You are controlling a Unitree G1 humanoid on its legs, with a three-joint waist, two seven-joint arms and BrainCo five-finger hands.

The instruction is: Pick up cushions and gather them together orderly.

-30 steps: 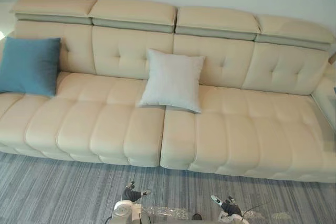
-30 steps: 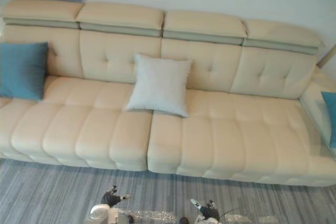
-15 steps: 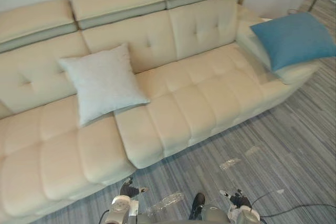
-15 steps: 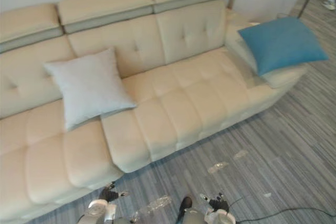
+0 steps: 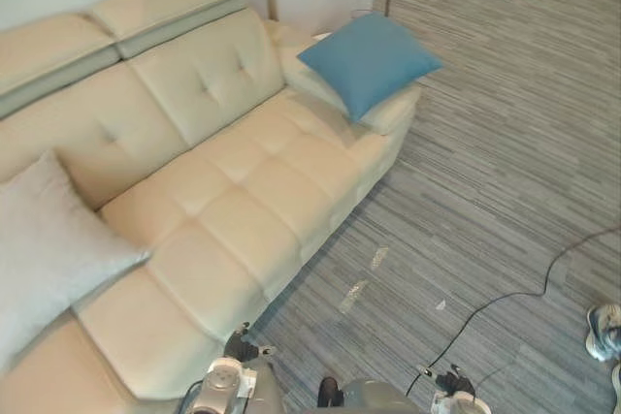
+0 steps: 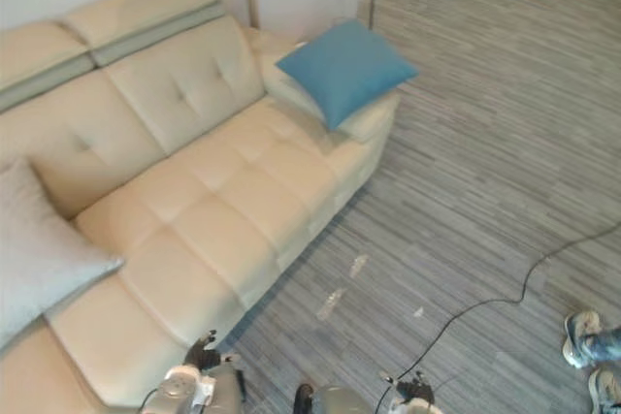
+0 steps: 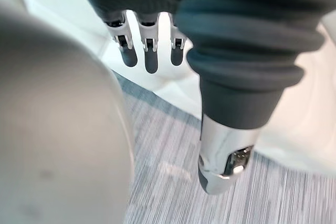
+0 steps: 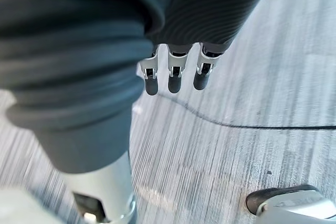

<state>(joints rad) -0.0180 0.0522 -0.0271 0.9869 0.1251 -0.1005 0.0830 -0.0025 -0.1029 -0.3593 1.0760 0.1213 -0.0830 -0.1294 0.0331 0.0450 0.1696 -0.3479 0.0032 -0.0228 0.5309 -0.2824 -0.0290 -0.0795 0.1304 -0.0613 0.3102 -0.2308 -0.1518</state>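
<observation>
The left hand and right hand hang empty, fingers relaxed, the left just off the front edge of the cream sofa, the right over open carpet. A blue cushion rests on the sofa's right-end armrest, well apart from a pale grey cushion on the seat's left end, cut off by the frame; a person's shoe pokes in at right.
</observation>
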